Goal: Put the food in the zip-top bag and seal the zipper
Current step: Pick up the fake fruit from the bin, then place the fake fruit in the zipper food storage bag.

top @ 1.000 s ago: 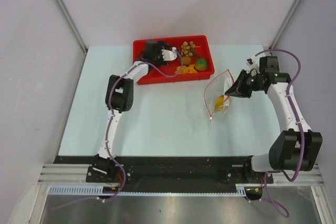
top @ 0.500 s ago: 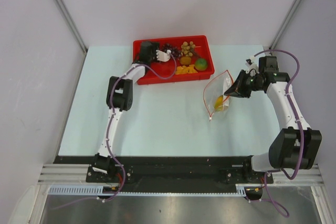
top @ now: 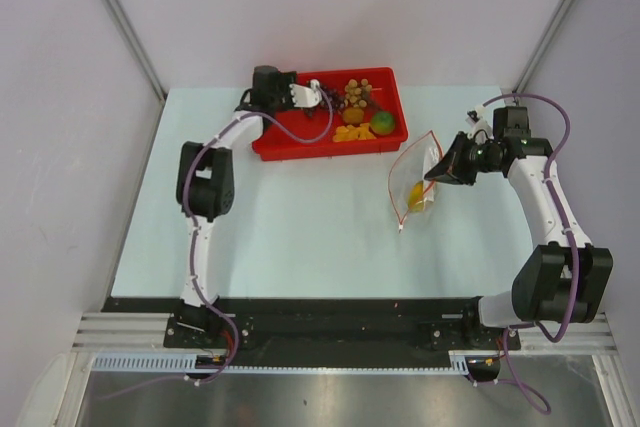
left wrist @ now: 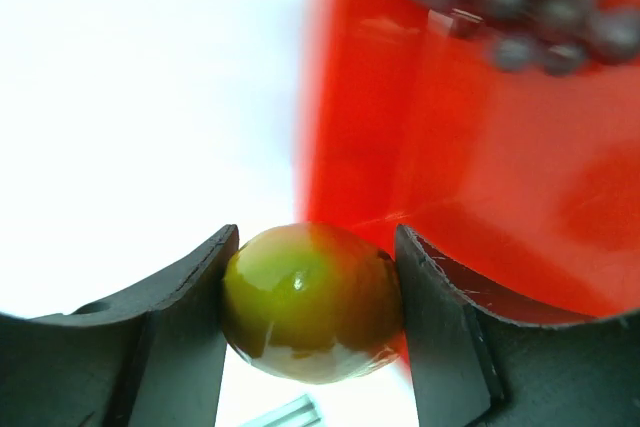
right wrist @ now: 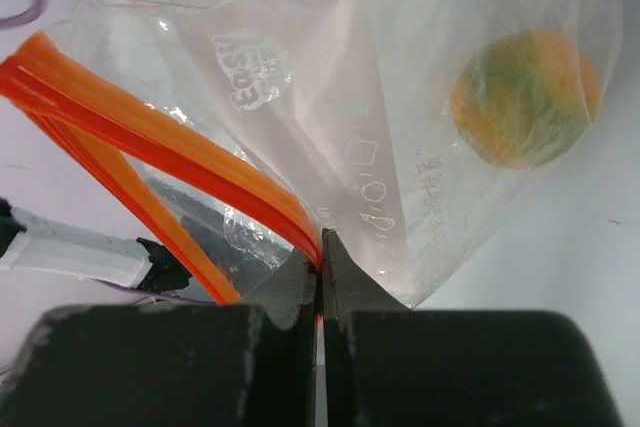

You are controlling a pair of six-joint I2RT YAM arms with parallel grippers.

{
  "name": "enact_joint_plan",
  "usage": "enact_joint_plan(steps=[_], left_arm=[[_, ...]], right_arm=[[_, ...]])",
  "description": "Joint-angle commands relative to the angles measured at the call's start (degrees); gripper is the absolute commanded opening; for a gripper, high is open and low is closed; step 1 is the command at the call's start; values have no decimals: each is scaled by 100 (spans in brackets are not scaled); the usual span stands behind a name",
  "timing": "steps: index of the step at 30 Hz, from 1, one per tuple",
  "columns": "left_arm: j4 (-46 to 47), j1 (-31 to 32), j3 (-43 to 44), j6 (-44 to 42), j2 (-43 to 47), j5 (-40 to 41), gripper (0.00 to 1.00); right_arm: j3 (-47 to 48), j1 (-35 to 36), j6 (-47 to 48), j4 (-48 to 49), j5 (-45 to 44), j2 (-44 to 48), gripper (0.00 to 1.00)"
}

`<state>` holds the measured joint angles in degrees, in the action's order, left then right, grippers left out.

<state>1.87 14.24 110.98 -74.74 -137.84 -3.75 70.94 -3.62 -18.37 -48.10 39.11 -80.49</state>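
A green-and-red mango sits between my left gripper's two dark fingers, which touch it on both sides, beside the red tray's wall. From above, that gripper is over the tray's back left part. My right gripper is shut on the orange zipper of the clear zip-top bag, holding the mouth up and open at the right of the table. A yellow-orange mango lies inside the bag.
The red tray at the back holds a dark grape bunch, a tan ball cluster, a round green fruit and orange chunks. The enclosure walls stand close on both sides.
My left gripper has narrowed from wide open onto the green-and-red mango, and its arm has swung back and left over the tray. The right arm and the bag have not moved.
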Motion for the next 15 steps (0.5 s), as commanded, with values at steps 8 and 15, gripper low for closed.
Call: enact_joint_plan(steps=[8,15], left_arm=[[-2239,1070,-350,2901,3481,-1320,27],[-2614,2503,-523,5415,4405,-2569,22]], right_arm=[[17,63,-114,362,360,7,0],[-18,63,-176,398,246,51,0]])
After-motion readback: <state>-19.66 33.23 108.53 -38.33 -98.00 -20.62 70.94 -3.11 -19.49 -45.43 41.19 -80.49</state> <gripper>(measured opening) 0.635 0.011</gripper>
